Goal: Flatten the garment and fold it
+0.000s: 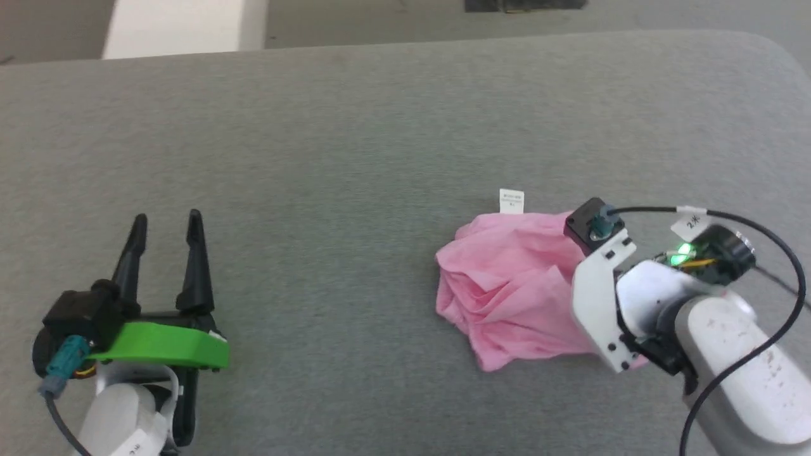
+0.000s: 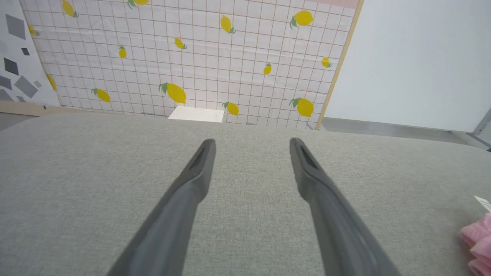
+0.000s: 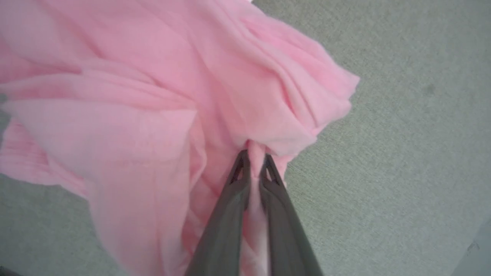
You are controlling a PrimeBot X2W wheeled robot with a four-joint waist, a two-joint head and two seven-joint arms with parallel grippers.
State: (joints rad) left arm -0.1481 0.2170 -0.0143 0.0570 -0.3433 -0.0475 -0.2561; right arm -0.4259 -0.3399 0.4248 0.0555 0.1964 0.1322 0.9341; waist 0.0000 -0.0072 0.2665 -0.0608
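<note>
The garment (image 1: 507,285) is a crumpled pink heap on the grey table (image 1: 348,158), right of centre, with a small white label (image 1: 511,201) sticking out at its far edge. Its pink edge (image 2: 477,245) also peeks in at the right of the left wrist view. My right gripper (image 3: 254,158) is shut on a pinched fold of the garment (image 3: 153,96), fabric squeezed between its two dark fingers; in the head view the wrist (image 1: 608,285) covers the fingers. My left gripper (image 1: 166,225) hovers open over bare table at the lower left, far from the cloth, nothing between its fingers (image 2: 199,165).
The grey fabric-covered table spreads wide to the left and behind the garment. A white block (image 1: 184,25) lies past the far edge. A lemon-patterned panel (image 2: 191,57) stands beyond the table in the left wrist view.
</note>
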